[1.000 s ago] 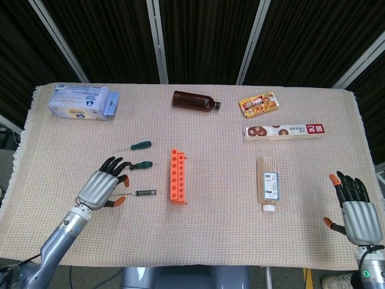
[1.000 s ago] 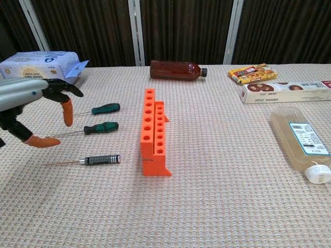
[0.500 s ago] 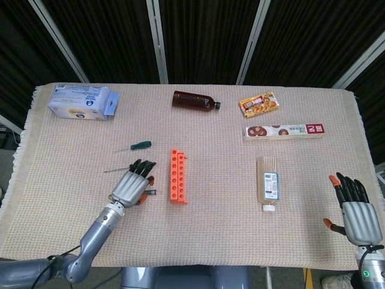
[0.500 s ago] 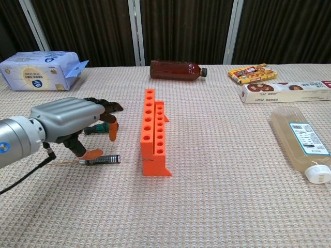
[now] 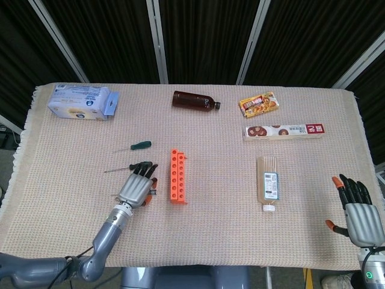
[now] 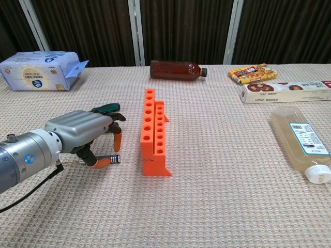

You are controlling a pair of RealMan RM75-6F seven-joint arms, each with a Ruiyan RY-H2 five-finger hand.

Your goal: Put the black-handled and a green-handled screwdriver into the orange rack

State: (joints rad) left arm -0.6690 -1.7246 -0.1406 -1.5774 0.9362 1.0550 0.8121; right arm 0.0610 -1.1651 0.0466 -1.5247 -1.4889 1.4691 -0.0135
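While the left hand (image 6: pixel 85 132) hangs low over the cloth, fingers curved down, it covers most of the black-handled screwdriver (image 6: pixel 109 158); only the handle's end shows beside the thumb, and I cannot tell whether the hand grips it. One green-handled screwdriver (image 5: pixel 141 145) lies just beyond the fingertips, its handle half hidden in the chest view. A second one's thin shaft (image 5: pixel 116 170) pokes out to the hand's left, its handle hidden beneath. The orange rack (image 6: pixel 153 131) stands just right of the hand. The right hand (image 5: pixel 357 214) hovers open at the table's near right corner, fingers spread. Print on the boxes is too small to read.
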